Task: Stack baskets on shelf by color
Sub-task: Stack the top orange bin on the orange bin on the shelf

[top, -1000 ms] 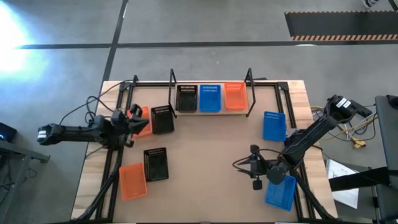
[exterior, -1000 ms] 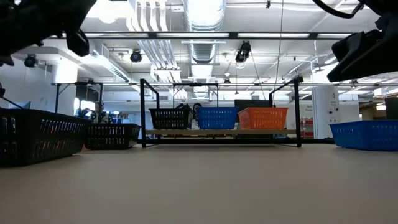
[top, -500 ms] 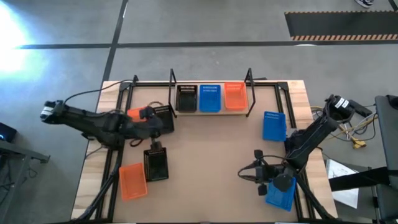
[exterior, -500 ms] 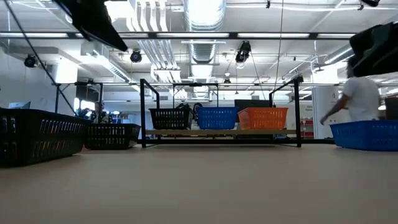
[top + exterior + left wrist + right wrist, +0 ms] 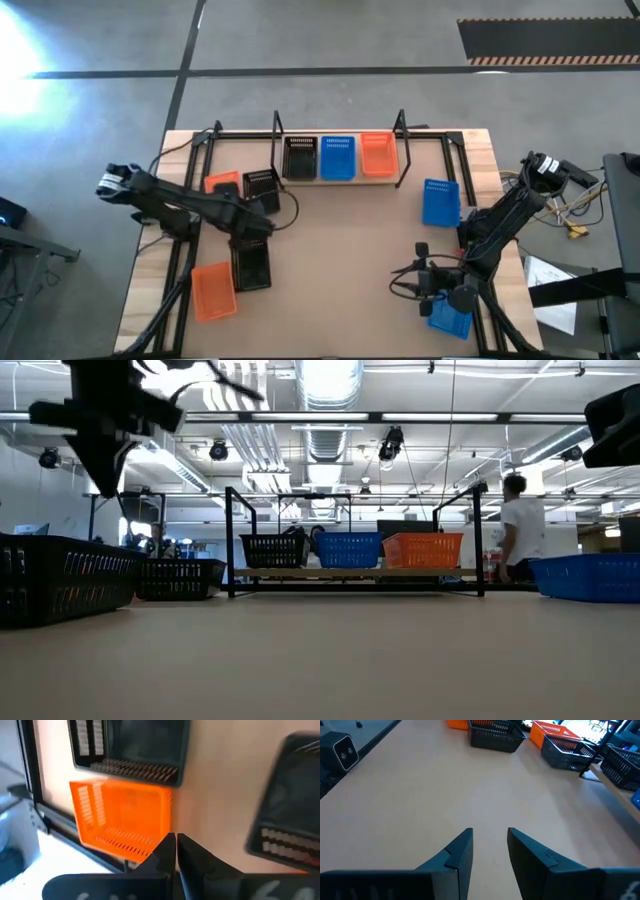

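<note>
Baskets: one black (image 5: 299, 158), one blue (image 5: 338, 158), one orange-red plastic mesh tray (image 5: 377, 154) side by side on light wooden shelf (image 5: 340, 180); others scattered on bench (image 5: 340, 260). Left tool (image 5: 262, 228) closed, empty, above black tray (image 5: 251, 265). Right tool (image 5: 408, 283) part open, empty, beside blue tray (image 5: 450, 318).

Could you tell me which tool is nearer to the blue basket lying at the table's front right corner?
Right. The right tool hovers just beside that blue basket, open and empty. The left tool is shut, far across the table over the black baskets.
</note>
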`<state>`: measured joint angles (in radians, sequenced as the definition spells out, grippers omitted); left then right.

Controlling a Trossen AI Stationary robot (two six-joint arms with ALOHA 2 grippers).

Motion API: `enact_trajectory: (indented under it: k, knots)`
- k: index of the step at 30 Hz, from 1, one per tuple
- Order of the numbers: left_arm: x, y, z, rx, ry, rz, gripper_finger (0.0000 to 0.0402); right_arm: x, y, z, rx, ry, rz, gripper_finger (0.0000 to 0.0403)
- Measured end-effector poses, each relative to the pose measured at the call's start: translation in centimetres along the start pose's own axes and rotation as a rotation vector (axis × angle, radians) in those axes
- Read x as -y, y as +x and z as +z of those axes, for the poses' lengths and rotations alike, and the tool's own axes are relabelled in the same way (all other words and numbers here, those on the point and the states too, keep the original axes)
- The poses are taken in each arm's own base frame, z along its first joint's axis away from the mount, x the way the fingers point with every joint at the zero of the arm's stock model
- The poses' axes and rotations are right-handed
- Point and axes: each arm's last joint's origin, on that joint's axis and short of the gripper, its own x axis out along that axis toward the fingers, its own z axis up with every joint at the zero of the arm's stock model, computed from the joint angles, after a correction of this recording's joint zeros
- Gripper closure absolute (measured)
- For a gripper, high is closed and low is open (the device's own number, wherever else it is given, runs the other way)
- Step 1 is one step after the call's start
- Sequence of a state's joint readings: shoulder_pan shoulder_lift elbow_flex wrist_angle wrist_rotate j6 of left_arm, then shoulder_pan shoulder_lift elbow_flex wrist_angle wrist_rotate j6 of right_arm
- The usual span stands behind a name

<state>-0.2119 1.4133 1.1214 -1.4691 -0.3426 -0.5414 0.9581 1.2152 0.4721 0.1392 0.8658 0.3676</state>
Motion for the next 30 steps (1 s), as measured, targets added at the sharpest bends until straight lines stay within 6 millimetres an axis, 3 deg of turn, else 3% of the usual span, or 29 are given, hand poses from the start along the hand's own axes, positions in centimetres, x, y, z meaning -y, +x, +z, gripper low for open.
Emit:
enact_trajectory:
  k: [3,7,13,16,21,28,30]
  knots:
    - [-0.6,1.5,-0.4,-0.079,-0.020,-0.019,0.0389,0.0,0.0,0.0,0.000,0.000,0.000,0.0289]
    - [-2.0,3.1,-1.6,-0.118,-0.060,-0.078,0.0335,0.0,0.0,-0.1,-0.001,-0.002,-0.001,0.0289]
    - [-3.4,5.5,-2.9,-0.024,-0.075,-0.130,0.0235,0.0,0.0,-0.1,-0.001,-0.002,-0.002,0.0289]
    - [-3.3,7.0,-3.2,0.016,-0.049,-0.146,0.0220,0.0,0.0,-0.1,-0.001,-0.002,-0.003,0.0289]
    - [-2.7,8.6,-3.1,0.018,-0.034,-0.148,0.0255,0.0,0.0,-0.1,0.000,-0.001,-0.003,0.0289]
    - [-2.3,9.2,-2.6,-0.030,-0.017,-0.133,0.0381,0.1,0.0,0.0,0.009,-0.001,-0.027,0.0289]
    - [-2.4,8.8,-2.4,-0.036,-0.018,-0.136,0.0394,0.1,0.0,0.0,0.009,-0.002,-0.027,0.0289]
